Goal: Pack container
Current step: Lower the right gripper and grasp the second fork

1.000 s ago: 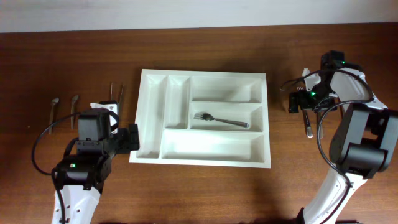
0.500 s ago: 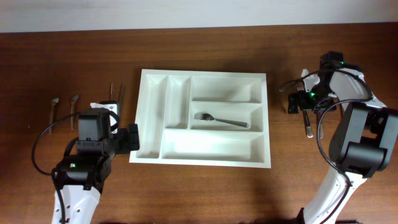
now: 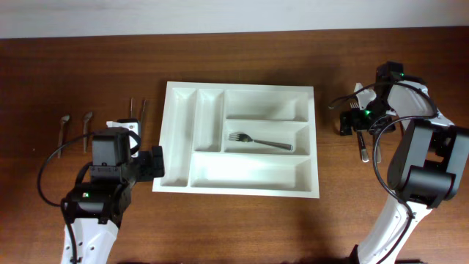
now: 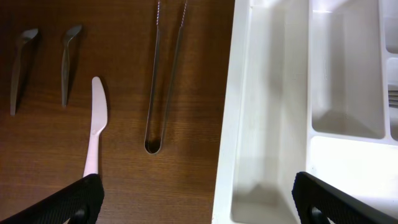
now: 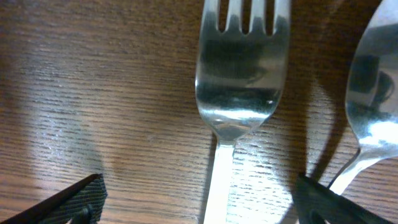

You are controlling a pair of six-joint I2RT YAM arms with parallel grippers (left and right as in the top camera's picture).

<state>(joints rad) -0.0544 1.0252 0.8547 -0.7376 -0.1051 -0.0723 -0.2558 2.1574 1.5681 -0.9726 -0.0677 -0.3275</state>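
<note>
With right gripper [image 5: 202, 200] spread wide astride the fork [image 5: 239, 93] at top centre, risks catching the spoon [image 5: 373, 106] at right edge too, or slipping off the thin handle.

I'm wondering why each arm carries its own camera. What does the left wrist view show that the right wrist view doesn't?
Only the left wrist view: two spoons, a white knife, metal tongs and the left part of the container. Only the right wrist view: a close-up of a metal fork with what looks like a spoon bowl beside it. Both: the wooden table and, in the bottom corners, dark fingers spread apart, of the left tool and the right tool.
</note>
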